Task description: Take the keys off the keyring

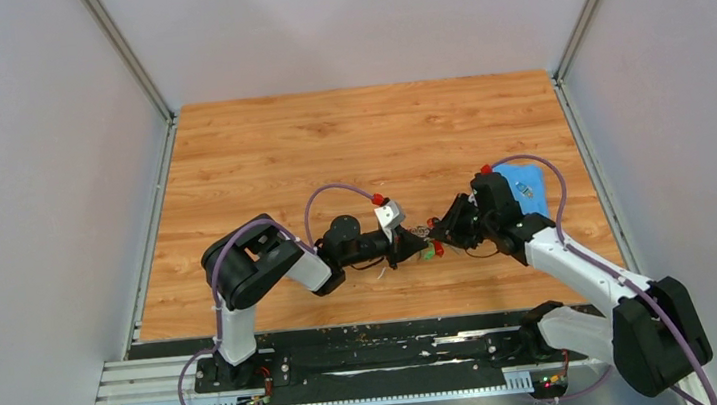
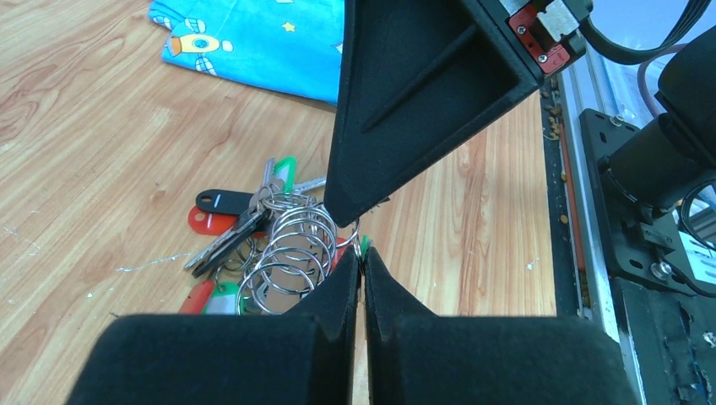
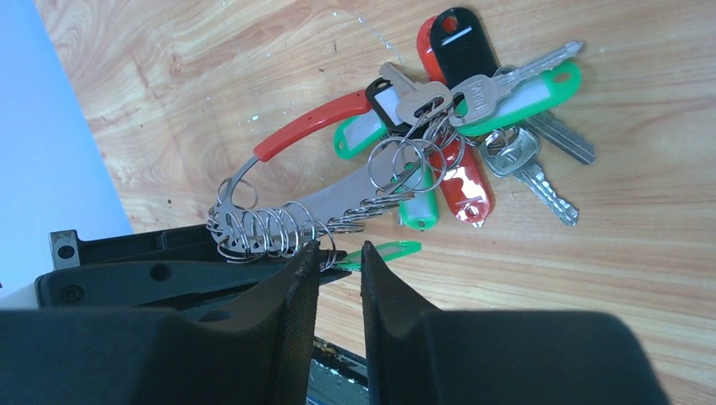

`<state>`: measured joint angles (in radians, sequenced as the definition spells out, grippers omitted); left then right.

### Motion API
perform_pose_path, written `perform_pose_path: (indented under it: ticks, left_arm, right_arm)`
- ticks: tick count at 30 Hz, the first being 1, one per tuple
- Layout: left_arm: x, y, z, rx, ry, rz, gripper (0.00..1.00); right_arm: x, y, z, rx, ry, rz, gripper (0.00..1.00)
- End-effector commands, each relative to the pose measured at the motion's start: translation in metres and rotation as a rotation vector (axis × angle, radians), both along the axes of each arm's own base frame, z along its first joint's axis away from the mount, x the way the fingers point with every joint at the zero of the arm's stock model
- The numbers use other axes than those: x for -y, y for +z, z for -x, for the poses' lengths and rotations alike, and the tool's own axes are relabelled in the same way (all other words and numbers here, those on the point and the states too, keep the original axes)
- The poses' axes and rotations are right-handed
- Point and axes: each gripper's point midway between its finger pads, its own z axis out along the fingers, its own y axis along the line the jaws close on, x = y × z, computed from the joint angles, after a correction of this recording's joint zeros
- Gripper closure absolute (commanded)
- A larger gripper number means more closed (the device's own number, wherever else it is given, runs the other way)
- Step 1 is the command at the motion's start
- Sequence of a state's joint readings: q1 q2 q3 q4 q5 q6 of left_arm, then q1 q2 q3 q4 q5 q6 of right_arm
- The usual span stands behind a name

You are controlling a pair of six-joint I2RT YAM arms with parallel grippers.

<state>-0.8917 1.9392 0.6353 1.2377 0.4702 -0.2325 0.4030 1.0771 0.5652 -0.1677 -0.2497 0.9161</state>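
I have both claws nose to nose over the bunch. My left claw (image 2: 361,268) is pressed together. Its tips sit at the foot of the stack of split rings (image 2: 291,253), which lies just ahead of it and a little to its left. My right claw (image 3: 338,257) is narrowed to a slit. A green tag (image 3: 384,251) lies across its tips, and I cannot tell whether it is nipped or merely lying in front.

The keyring (image 3: 329,198) is held up off the worktop (image 3: 194,93) at the left claw's tips, just ahead of the right claw, with its red clip (image 3: 311,124) arching away beyond. The keys (image 3: 515,156) fan out farther ahead and off to that claw's right, each threaded on a ring.

As I judge it, the step in hand is getting one ring free of the keyring's body. I would use the left claw purely as an anchor and let the right do the travelling. I would take one ring only, the outermost, and slide it along the metal towards the clip's opening rather than tugging outward. The rings are thin and slippery, so a slow, low pull is safest. A sideways yank would likely drag the whole bunch.
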Motion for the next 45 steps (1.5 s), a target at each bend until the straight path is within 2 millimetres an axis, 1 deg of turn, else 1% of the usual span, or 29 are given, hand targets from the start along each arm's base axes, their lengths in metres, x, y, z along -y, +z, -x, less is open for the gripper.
perform_pose_path:
  ticks: [1,6,10,12,15,16,21,25,26,29,34,40,45]
  left_arm:
    - [0.005,0.002,0.000,0.011,-0.019,0.017,1.00]
    - [0.005,0.001,0.001,0.008,-0.023,0.016,1.00]
    - [0.005,0.001,0.001,0.006,-0.025,0.016,1.00]
    - [0.005,0.002,0.001,0.007,-0.024,0.018,1.00]
    - [0.005,0.001,0.000,0.006,-0.022,0.018,1.00]
    - [0.005,0.002,0.001,0.006,-0.023,0.018,1.00]
    - [0.003,0.000,-0.002,0.006,-0.003,0.011,1.00]
    - [0.001,-0.002,-0.003,0.000,0.008,0.004,1.00]
    - [0.001,-0.003,-0.003,-0.001,0.013,0.001,1.00]
    - [-0.002,-0.006,-0.004,-0.005,0.022,-0.008,1.00]
    - [-0.005,-0.007,-0.006,-0.008,0.034,-0.015,1.00]
    - [-0.011,-0.008,-0.009,0.006,0.062,-0.042,1.00]
    - [-0.014,-0.005,-0.010,0.026,0.070,-0.049,1.00]
  right_arm:
    - [0.000,0.001,-0.004,-0.010,-0.058,-0.071,0.74]
    - [-0.006,0.002,-0.009,-0.016,-0.073,-0.125,0.75]
    - [-0.009,0.002,-0.009,-0.024,-0.079,-0.146,0.80]
    - [-0.009,0.003,-0.009,-0.023,-0.078,-0.151,0.85]
    - [-0.009,0.004,-0.008,-0.024,-0.076,-0.147,0.98]
    - [-0.008,0.004,-0.008,-0.022,-0.071,-0.141,0.99]
    - [-0.007,0.005,-0.005,-0.013,0.009,-0.073,0.99]
    - [-0.008,0.008,0.000,-0.011,0.124,-0.010,0.99]
    - [-0.009,0.011,0.000,-0.006,0.150,0.002,0.99]
    - [-0.013,0.016,0.003,0.000,0.230,0.009,0.99]
    - [-0.027,0.023,0.012,-0.027,0.378,-0.028,0.99]
    - [-0.023,0.026,0.019,-0.064,0.437,-0.006,0.99]
    - [-0.020,0.028,0.027,-0.099,0.482,0.009,1.00]
